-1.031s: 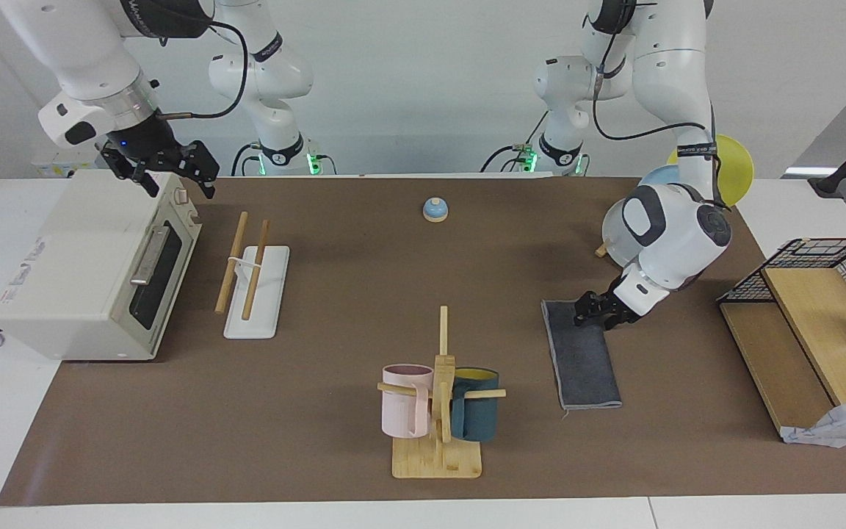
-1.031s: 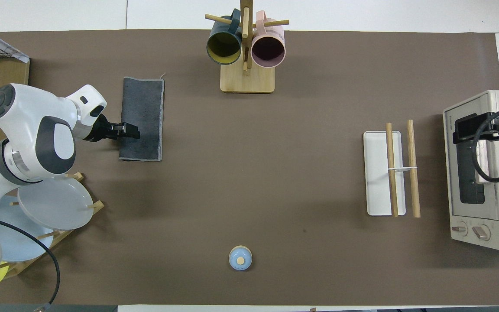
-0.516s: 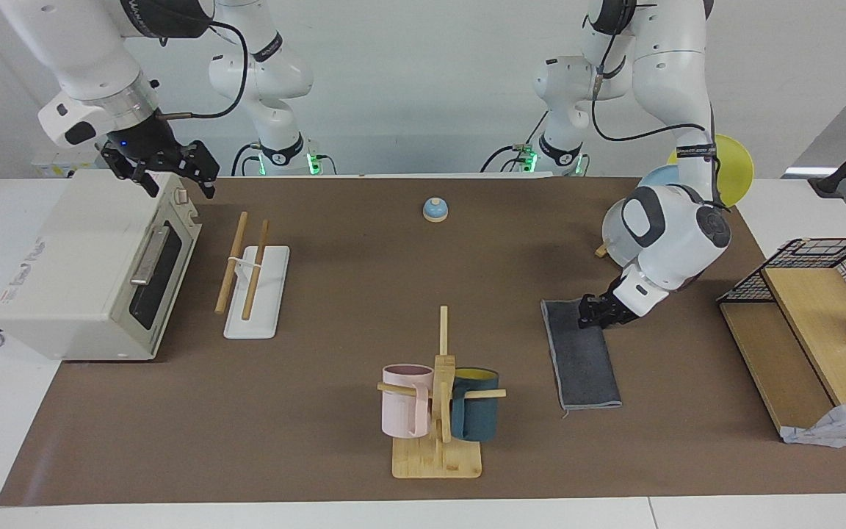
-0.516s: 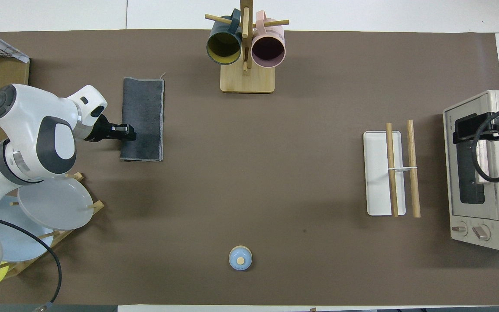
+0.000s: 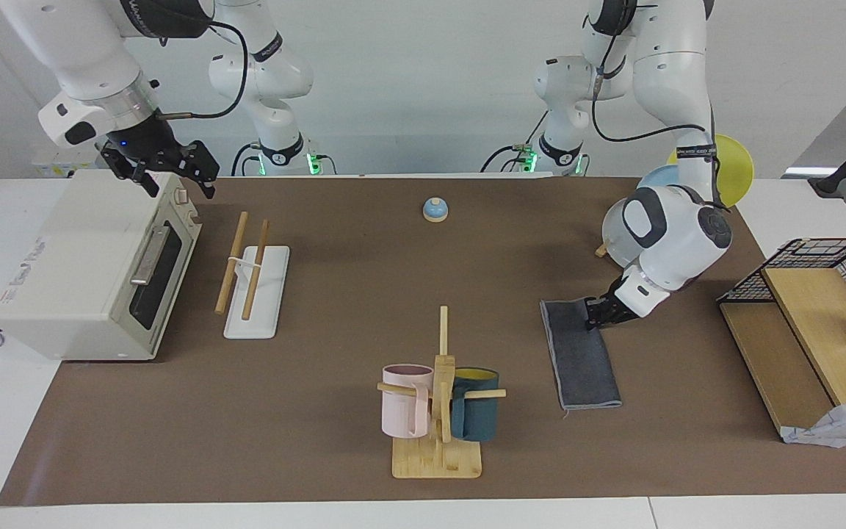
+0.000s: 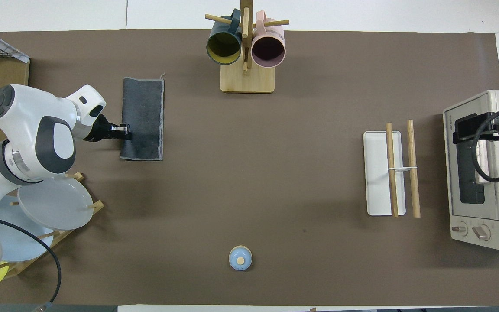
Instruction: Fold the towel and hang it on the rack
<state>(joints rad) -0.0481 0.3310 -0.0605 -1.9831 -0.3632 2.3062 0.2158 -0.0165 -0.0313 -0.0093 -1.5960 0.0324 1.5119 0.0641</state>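
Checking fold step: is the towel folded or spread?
Folded: the towel lies flat as a narrow grey strip, no purple showing. Left gripper is at its edge.

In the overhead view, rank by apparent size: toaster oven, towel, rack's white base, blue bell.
1. toaster oven, cut off at the edge
2-3. rack base and folded towel: too alike to rank
4. blue bell

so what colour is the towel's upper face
Dark grey with a lighter stitched edge; the towel shows it best in the overhead view.
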